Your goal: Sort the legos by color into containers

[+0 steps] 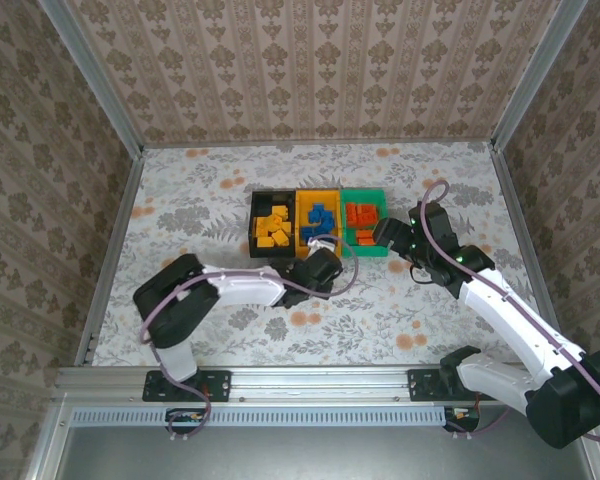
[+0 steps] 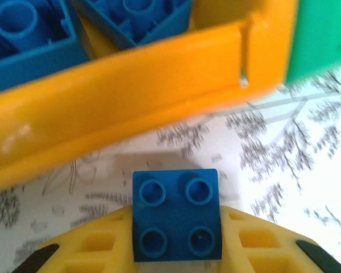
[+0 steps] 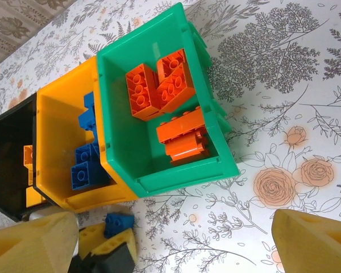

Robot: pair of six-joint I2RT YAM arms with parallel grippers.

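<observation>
Left tool (image 2: pixel 179 236) grips a blue lego (image 2: pixel 177 215); lift it (over the wall (image 2: pixel 131 96)) into the yellow bin (image 3: pixel 57 131) at twelve o'clock.

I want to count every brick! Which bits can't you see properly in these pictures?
- Right wrist view: the near wall of the black bin hides most of its yellow-orange bricks.
- Left wrist view: the picture's top edge cuts off the blue bricks inside the yellow bin.
- Right wrist view: in the green bin, the orange bricks are piled up and cover whatever lies beneath.
- Top view: all three colours are too small to count.
</observation>
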